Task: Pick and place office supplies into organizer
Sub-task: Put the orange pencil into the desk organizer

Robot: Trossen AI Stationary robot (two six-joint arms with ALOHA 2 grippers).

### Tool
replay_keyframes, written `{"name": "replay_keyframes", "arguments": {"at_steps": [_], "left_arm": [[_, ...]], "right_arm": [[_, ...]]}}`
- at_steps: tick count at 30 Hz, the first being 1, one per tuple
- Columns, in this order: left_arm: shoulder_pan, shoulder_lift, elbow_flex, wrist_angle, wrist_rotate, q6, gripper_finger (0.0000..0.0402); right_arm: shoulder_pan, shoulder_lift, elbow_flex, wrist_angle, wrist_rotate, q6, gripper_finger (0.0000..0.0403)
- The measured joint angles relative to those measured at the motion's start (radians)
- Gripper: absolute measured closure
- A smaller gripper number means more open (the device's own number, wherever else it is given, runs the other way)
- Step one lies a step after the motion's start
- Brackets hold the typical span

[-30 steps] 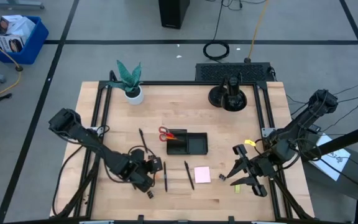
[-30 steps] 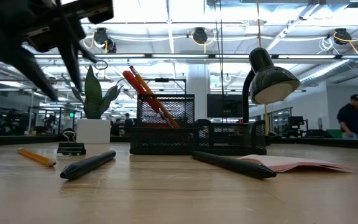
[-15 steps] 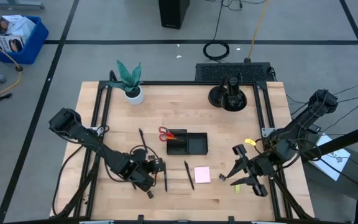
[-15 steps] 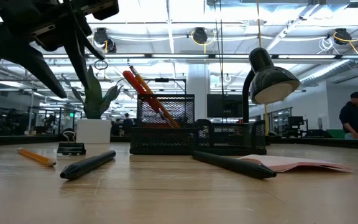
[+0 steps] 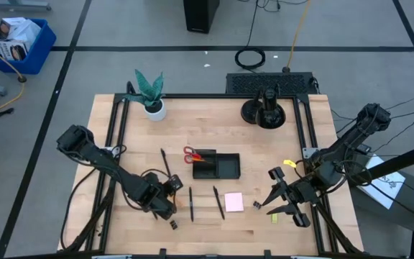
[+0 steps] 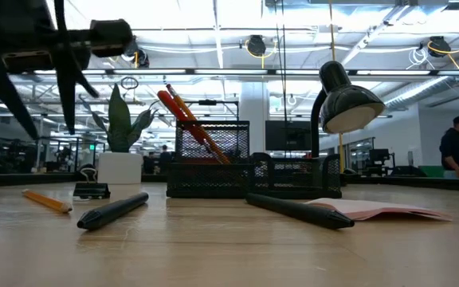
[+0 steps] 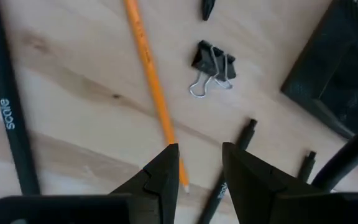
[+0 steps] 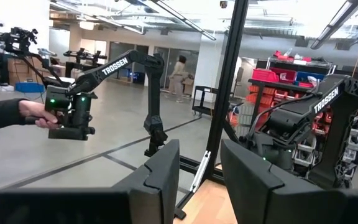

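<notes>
Hovering near the table's [image 5: 121, 119] front edge, left gripper [image 7: 201, 165] apart over an orange pencil [image 7: 152, 93], right gripper [image 8: 197, 165] apart, waiting near the right edge.

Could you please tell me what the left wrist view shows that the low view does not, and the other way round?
Only the left wrist view shows the print on the black pen. Only the low view shows the potted plant, the desk lamp, the pink sticky-note pad and a person in the room behind. Both show the orange pencil, a binder clip and the organizer.
</notes>
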Motion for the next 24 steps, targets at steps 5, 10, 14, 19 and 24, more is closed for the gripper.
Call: {"name": "replay_keyframes", "arguments": {"at_steps": [5, 10, 14, 19, 24], "left_arm": [[0.043, 0.01, 0.0, 0.003, 0.0, -0.011, 0.0275], [0.082, 0.054, 0.0, 0.006, 0.112, -0.016, 0.0275], [0.073, 0.091, 0.0, -0.004, 0.157, -0.043, 0.0275], [0.057, 0.103, 0.0, -0.025, 0.156, -0.072, 0.0275], [0.05, 0.103, 0.0, -0.029, 0.151, -0.083, 0.0275]], "right_arm": [[0.0, 0.0, 0.0, 0.0, 0.0, 0.0, 0.0291], [0.0, 0.0, 0.0, -0.001, 0.0, 0.0, 0.0291], [0.0, 0.0, 0.0, -0.001, 0.0, 0.0, 0.0291], [0.0, 0.0, 0.0, -0.001, 0.0, 0.0, 0.0291], [0.0, 0.0, 0.0, -0.001, 0.0, 0.0, 0.0291]]}}
